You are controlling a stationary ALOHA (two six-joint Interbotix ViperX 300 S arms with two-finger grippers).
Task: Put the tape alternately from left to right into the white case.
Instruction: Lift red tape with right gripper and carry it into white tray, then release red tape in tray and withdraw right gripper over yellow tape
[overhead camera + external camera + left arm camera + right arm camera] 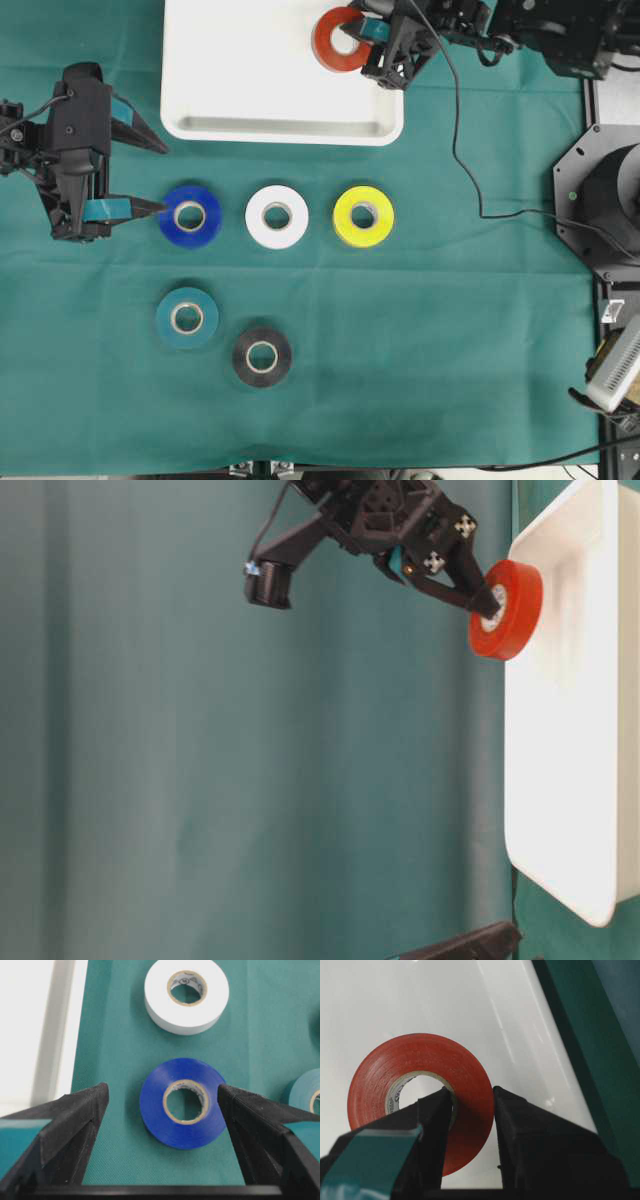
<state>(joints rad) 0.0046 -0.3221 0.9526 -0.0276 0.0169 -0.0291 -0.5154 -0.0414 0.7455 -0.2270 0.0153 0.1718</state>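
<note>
1. Red-orange roll (341, 40): pinched through its wall by the right gripper (366, 33), one finger inside the core, one outside. It is over the white case (220, 60), near its right end. The table-level view alone shows the roll lifted off the case floor; overhead it merely overlaps the white.
2. Right wrist view: the roll's open core faces the camera, its flat face roughly parallel to the case floor behind it. The black fingers (435, 1125) cover the roll's lower rim.
3. Left gripper (150, 175): jaws spread wide, holding nothing, stationed at the left of the green cloth (450, 330).
4. Left wrist view: the blue roll (184, 1102) lies flat between the two open fingers, touching neither. Overhead it appears just beyond the fingertips.
5. Row on the cloth below the case, left to right: blue roll, white roll (277, 216), yellow roll (363, 216). All lie flat, cores upward, apart from one another.
6. Lower row: teal roll (187, 317) and black roll (262, 356), flat, close together.
7. A black cable (470, 160) trails from the right arm across the cloth.
</note>
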